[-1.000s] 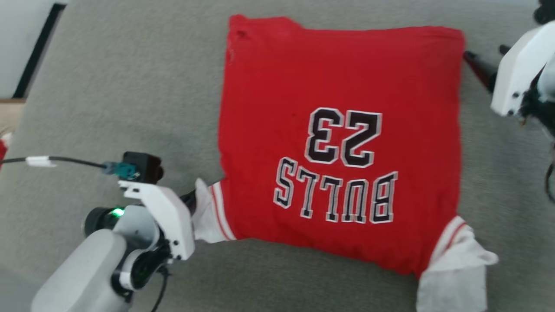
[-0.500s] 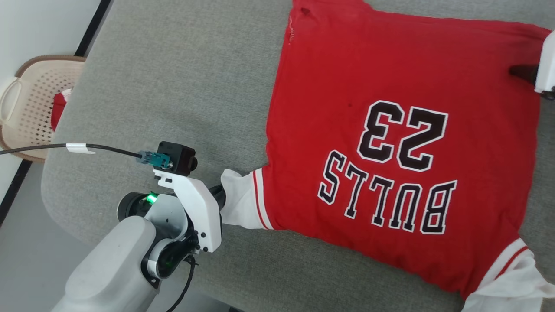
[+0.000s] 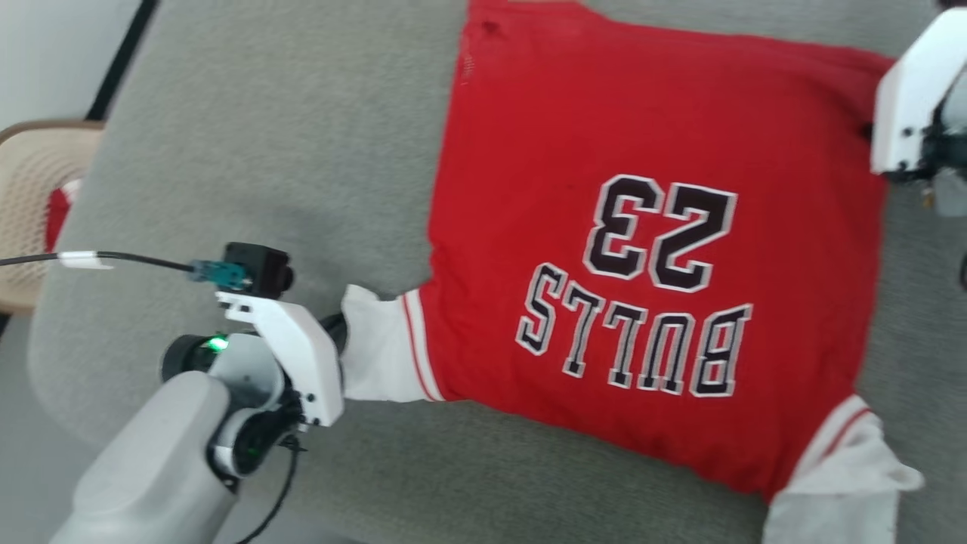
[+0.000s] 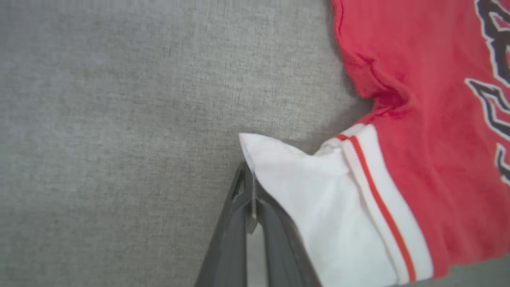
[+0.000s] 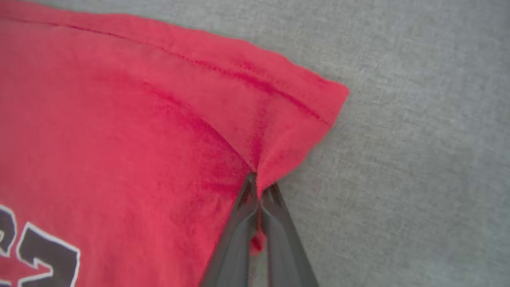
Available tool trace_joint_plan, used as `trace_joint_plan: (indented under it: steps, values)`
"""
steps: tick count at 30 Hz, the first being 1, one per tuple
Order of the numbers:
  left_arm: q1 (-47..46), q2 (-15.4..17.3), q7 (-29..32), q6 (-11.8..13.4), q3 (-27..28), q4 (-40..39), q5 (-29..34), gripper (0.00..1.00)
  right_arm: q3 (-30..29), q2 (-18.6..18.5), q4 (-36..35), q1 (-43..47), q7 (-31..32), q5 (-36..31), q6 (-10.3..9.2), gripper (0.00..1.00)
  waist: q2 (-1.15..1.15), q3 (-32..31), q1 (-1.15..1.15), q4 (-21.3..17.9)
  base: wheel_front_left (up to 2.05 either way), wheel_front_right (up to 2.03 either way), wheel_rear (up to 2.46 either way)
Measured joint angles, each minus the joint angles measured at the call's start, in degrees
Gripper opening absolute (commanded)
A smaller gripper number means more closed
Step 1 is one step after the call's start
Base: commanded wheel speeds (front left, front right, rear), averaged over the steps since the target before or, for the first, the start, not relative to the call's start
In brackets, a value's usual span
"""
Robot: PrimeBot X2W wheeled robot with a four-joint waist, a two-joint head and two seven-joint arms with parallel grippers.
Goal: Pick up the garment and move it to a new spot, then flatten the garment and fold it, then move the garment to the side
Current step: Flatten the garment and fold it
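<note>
So the left claw [image 4: 249, 179] reaches in low from the near left, clamped tight on the white sleeve [image 4: 318, 207]. The right claw [image 5: 259, 187] is pinching a far hem corner [image 5: 314, 103]. The shirt [image 3: 650, 249] lies spread flat on grey upholstery [image 3: 264, 151], print upside down.

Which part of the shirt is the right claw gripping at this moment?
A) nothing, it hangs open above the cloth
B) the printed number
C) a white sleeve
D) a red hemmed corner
D: the right wrist view shows the right claw shut on a bunched red corner of the garment beside its stitched hem; the white sleeve is in the left claw.
</note>
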Motion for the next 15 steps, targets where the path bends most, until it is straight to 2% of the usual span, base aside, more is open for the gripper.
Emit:
trace_joint_plan:
  steps: [5,10,15]
  values:
    - [0.8,1.9,-0.5,1.0,1.1,-0.2,-0.4,0.0,4.4,-0.8,-6.2,3.9,0.7,5.6,0.01,0.0,0.0,-1.2,0.0,-3.2,0.0,0.0,0.0]
    - [2.4,4.3,-0.4,2.5,2.3,-1.6,-0.5,0.0,8.4,-4.2,-16.2,11.0,3.4,12.9,0.01,0.0,0.0,-3.2,0.0,-7.1,0.0,0.0,0.0]
    - [4.5,6.4,0.1,4.2,3.2,-3.8,-0.9,0.0,9.3,-7.1,-27.4,20.2,6.7,18.8,0.0,0.0,0.0,-5.2,0.0,-10.5,0.0,0.0,0.0]
